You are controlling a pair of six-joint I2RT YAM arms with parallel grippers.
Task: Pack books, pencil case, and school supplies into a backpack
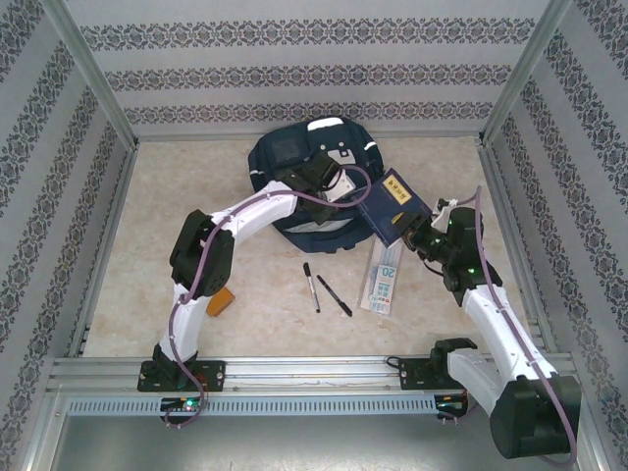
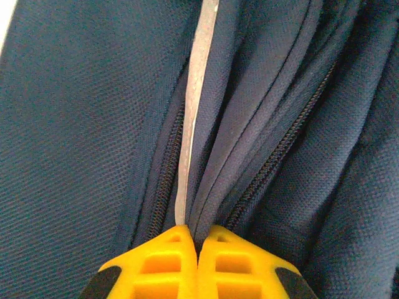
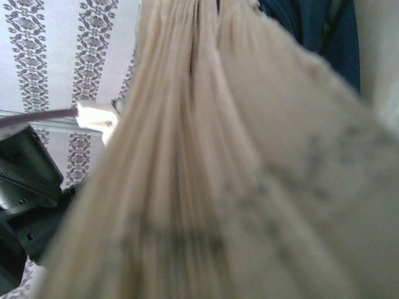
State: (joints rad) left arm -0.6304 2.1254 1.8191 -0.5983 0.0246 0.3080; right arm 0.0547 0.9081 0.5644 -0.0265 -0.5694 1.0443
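Left gripper [image 2: 198,249]: pinched shut on the opening edge of the backpack [image 1: 285,157].
Right gripper [image 1: 420,240]: clamped on the navy book [image 1: 392,204].
Navy book: at the backpack's right rim, reaching from the right gripper toward the opening.
Pens [image 1: 312,287], pencil case [image 1: 381,280]: on the worktop [image 1: 147,216], in front of the backpack.

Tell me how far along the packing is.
Nothing looks packed yet. In hand: left gripper pinches the backpack by its zipper edge; right gripper holds the navy book beside it. Left on the table: two pens, pencil case, orange booklet.
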